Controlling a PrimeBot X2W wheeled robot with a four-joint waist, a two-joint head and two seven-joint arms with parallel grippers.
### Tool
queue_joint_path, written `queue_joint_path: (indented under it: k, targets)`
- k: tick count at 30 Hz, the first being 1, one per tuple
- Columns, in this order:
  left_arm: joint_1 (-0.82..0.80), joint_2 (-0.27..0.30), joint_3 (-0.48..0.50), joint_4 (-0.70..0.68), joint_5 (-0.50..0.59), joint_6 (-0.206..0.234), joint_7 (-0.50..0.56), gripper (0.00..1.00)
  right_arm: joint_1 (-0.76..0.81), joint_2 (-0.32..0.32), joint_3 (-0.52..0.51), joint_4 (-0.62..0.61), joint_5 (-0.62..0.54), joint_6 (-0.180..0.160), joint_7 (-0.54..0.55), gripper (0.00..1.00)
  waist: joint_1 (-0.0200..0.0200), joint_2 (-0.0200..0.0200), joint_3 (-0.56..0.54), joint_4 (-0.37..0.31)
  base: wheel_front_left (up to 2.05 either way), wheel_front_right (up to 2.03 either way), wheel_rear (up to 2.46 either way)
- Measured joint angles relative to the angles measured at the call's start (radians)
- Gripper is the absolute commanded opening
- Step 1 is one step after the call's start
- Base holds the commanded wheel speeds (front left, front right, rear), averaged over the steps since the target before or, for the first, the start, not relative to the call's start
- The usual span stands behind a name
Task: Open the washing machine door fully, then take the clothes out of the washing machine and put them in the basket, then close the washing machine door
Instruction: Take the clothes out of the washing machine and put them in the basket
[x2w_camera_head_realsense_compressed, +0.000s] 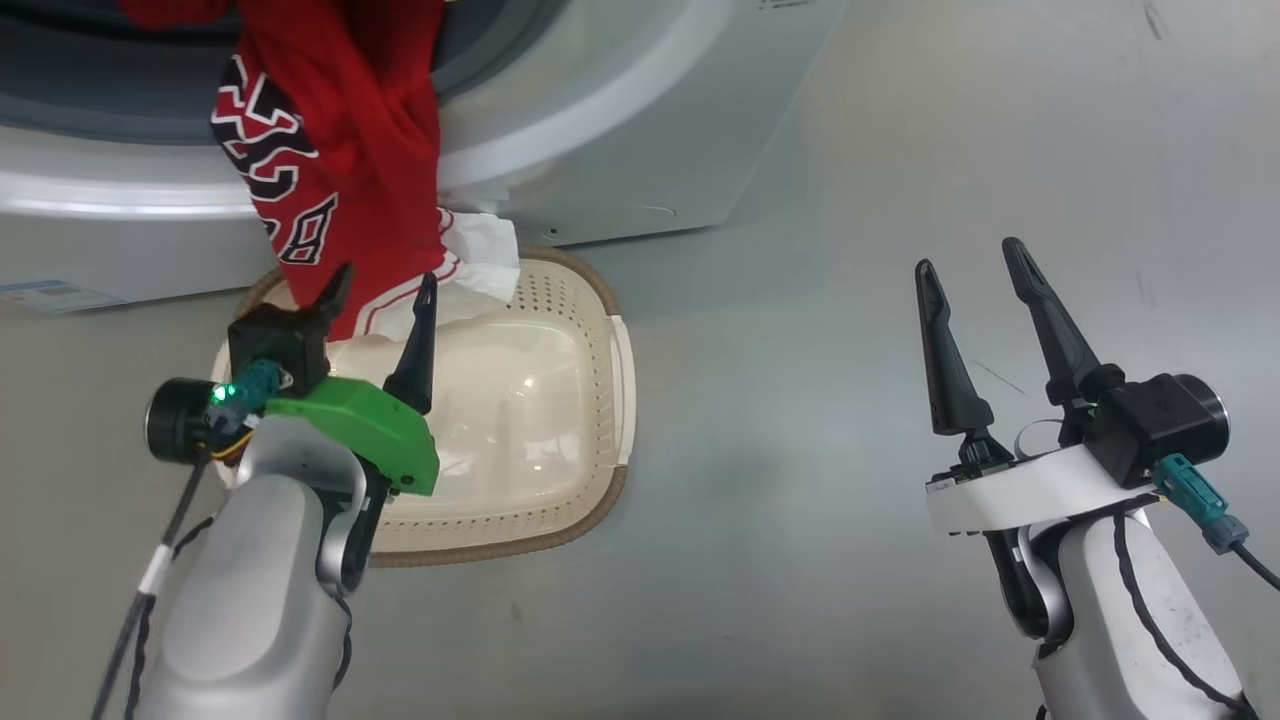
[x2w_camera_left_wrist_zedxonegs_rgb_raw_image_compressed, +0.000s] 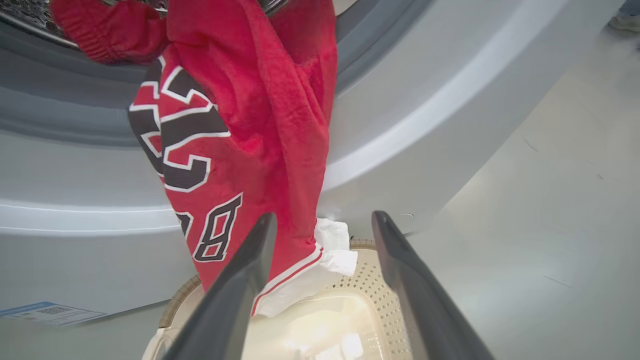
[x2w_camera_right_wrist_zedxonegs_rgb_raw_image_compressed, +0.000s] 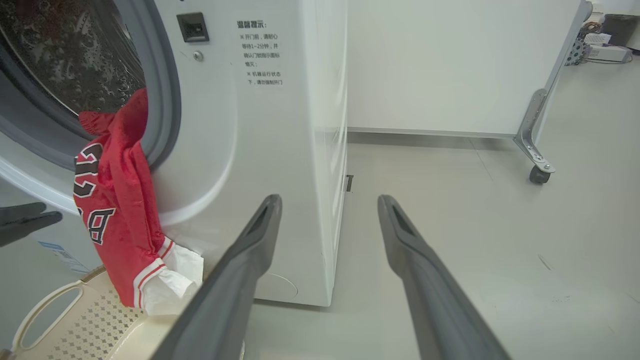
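The washing machine (x2w_camera_head_realsense_compressed: 620, 120) stands with its drum mouth uncovered, so I judge the door step done and the unloading step in hand. The basket (x2w_camera_head_realsense_compressed: 622, 390) sits on the floor just in front of the machine, under the mouth.

A red jersey (x2w_camera_head_realsense_compressed: 340, 150) hangs out of the drum over the grey seal. Its upper part is caught inside the mouth, and its white-trimmed hem reaches down to the basket's far end. It is half out, not yet in the basket.

The left gripper (x2w_camera_head_realsense_compressed: 386, 277) hovers over the basket with its fingers spread wide. The hem lies between them but is not pinched. The right gripper (x2w_camera_head_realsense_compressed: 968, 255) is also wide and empty, well apart over bare floor.

The next move probably calls for the left fingers to close on the cloth and draw it down until the rest slips free, then let go over the basket.

The jersey shows a dark "B" with a white edge; the figure above it is folded. A printed notice (x2w_camera_right_wrist_zedxonegs_rgb_raw_image_compressed: 251, 24) on the machine's front is headed 温馨提示, and its smaller lines are hard to read. A blue sticker (x2w_camera_left_wrist_zedxonegs_rgb_raw_image_compressed: 45, 312) low on the front is too small to read.
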Motion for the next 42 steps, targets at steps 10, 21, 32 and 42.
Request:
queue_joint_path:
  k: [10, 21, 32, 42]
  targets:
    - [-0.171, 0.003, 0.046, 0.135, -0.036, 0.0, 0.07, 1.0, -0.041, 0.005, 0.012, -0.003, 0.028, 0.0, 0.0, 1.0, 0.0, 0.0, 0.08, -0.092, 0.0, 0.0, 0.0]
    - [-0.314, 0.014, 0.115, 0.267, -0.053, 0.034, 0.091, 1.0, -0.059, 0.012, 0.01, 0.002, 0.045, 0.0, 0.0, 1.0, 0.0, 0.0, 0.116, -0.132, 0.0, 0.0, 0.0]
    - [-0.376, 0.025, 0.141, 0.348, -0.059, 0.072, 0.077, 1.0, -0.063, 0.013, 0.023, 0.008, 0.063, -0.002, 0.0, 1.0, 0.0001, 0.0, 0.126, -0.14, 0.0, 0.0, 0.0]
    - [-0.393, 0.028, 0.14, 0.399, -0.059, 0.075, 0.035, 0.0, -0.079, 0.013, 0.023, 0.01, 0.081, -0.003, 0.0, 1.0, 0.0001, 0.0, 0.129, -0.144, 0.0, 0.0, 0.0]
